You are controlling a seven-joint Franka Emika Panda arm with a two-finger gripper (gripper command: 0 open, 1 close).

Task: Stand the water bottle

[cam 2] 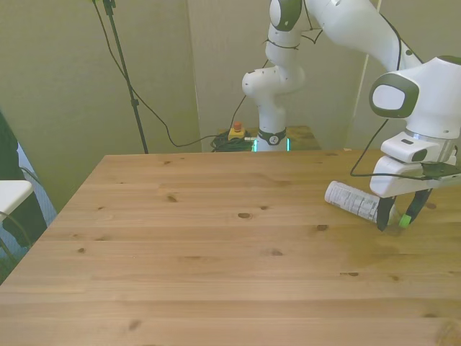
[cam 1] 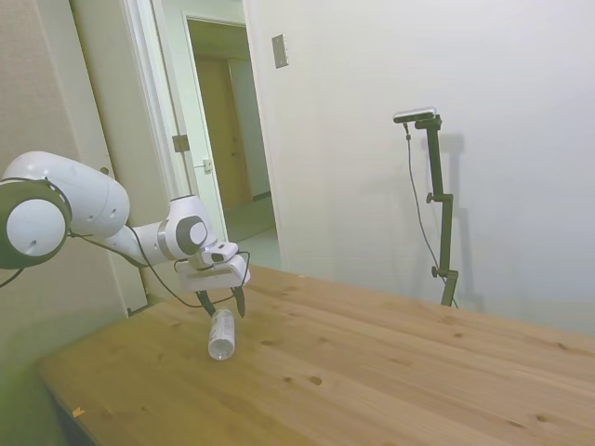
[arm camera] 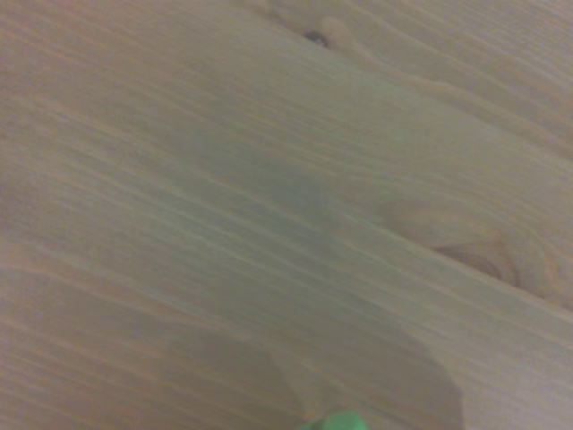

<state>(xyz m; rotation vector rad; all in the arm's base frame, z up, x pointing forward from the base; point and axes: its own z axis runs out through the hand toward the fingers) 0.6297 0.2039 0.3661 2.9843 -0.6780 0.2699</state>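
One camera stands off the side of the long wooden table (cam 1: 390,362) and looks across it, with my white arm coming in from the picture's left. The second camera faces me from across the same table — both see only part of its top. The third sits on my wrist, very near the boards, blurred — only wood grain and a bit of green.

Water bottle (cam 2: 353,201): small, clear plastic, white printed label, green screw cap (cam 2: 406,220); lying on its side on the wooden surface (cam 2: 216,245), cap end between the fingers of the tool (cam 2: 395,218), body extending out from it.
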